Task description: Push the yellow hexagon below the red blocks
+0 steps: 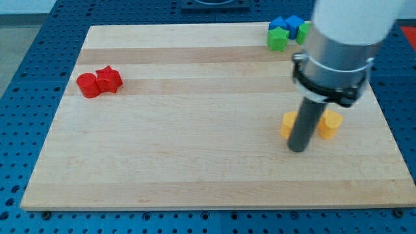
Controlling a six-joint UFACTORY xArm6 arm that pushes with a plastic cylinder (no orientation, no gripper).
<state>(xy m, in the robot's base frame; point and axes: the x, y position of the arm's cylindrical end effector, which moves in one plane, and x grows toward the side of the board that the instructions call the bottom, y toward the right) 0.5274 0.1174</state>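
Wooden board [195,156] on a blue pegboard bench [26,78]. My tip [298,149] is down on the board, toward the view's right. No gripper on this arm, only the dark rod, so nothing opens, closes or grips. Two yellow blocks flank the rod. One, the yellow hexagon [288,124], sits just to the view's left of it, partly hidden behind the rod. The other, a yellow heart [330,123], sits just to the view's right of the rod. Whether the rod touches either block cannot be told; the tip end lies slightly toward the view's bottom from both. Far to the view's left of the tip, and higher up the board, two red blocks touch each other: a red cylinder [88,85] and a red star [108,79]. Well above the tip, at the board's top edge, a cluster: green block [277,39], blue blocks [287,26], and a second green block [303,32] partly hidden by the arm's white body [344,32].
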